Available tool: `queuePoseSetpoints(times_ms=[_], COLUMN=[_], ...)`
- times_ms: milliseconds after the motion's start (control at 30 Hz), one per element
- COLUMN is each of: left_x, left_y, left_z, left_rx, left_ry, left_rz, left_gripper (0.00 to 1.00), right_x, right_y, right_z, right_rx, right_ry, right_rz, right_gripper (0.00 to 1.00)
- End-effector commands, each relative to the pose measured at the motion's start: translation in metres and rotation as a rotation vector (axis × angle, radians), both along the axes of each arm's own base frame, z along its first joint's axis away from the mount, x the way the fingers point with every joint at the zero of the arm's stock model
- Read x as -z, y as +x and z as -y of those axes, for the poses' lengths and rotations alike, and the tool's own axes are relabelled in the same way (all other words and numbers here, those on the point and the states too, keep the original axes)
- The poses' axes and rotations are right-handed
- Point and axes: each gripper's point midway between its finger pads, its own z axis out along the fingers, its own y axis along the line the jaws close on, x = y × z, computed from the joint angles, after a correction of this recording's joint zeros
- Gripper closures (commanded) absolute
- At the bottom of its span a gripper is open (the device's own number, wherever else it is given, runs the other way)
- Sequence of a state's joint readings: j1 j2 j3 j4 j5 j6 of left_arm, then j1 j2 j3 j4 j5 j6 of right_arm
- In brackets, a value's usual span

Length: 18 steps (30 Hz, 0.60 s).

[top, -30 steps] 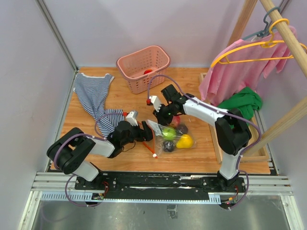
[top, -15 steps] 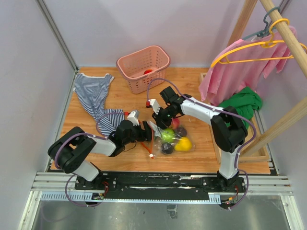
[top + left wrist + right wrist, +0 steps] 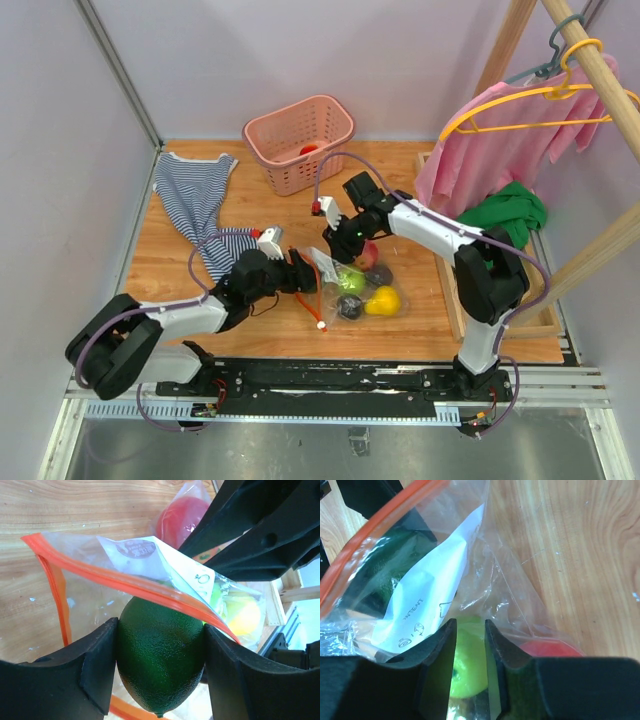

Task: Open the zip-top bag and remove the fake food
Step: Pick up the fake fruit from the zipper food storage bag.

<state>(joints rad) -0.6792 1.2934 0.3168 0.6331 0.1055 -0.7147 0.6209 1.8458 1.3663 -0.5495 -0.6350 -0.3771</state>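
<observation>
The zip-top bag (image 3: 340, 272) lies on the wood in front of both arms, its red-orange zip strip (image 3: 125, 582) open toward my left gripper. My left gripper (image 3: 161, 665) is shut on a dark green fruit (image 3: 160, 650) at the bag's mouth, both pads pressing its sides. Inside the bag lie a red apple (image 3: 368, 255), a light green fruit (image 3: 351, 279), a yellow one (image 3: 383, 299) and a dark purple piece (image 3: 349, 306). My right gripper (image 3: 470, 630) hovers over the bag's far side, jaws a narrow gap apart, with the light green fruit (image 3: 467, 667) showing through the gap.
A pink slotted basket (image 3: 300, 140) stands at the back with something red in it. A striped garment (image 3: 195, 200) lies at the left. Pink clothing (image 3: 500, 150) hangs on a wooden rack at the right, above a green cloth (image 3: 510, 215).
My left gripper has risen a little and closed on the dark green fruit. The right gripper's jaws have parted a little.
</observation>
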Motion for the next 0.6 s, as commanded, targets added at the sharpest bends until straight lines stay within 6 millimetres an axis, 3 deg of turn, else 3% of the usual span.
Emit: queuePoseSetpoints(times_ms=[0,200,367,567], left_x=[0.007,0.014,0.003,-0.01], left_y=[-0.015,-0.029,-0.04,-0.052], left_z=[-0.012,-0.03,-0.036,-0.048], left_rx=[0.008,-0.014,-0.011,-0.035], left_ry=[0.058,0.118,0.102,0.078], left_rz=[-0.03,-0.074,-0.083,-0.092], left_gripper=[0.66,0.7,0.7,0.71], right_x=[-0.032,-0.061,-0.082,-0.098], right_y=[0.004,-0.007,-0.03,-0.043], right_z=[0.007,0.008,0.002,-0.001], right_rx=[-0.009,-0.077,-0.183,-0.23], right_ry=[0.047,0.125,0.244,0.317], right_rz=[0.075,0.136,0.133,0.151], right_gripper=[0.67,0.53,0.43,0.38])
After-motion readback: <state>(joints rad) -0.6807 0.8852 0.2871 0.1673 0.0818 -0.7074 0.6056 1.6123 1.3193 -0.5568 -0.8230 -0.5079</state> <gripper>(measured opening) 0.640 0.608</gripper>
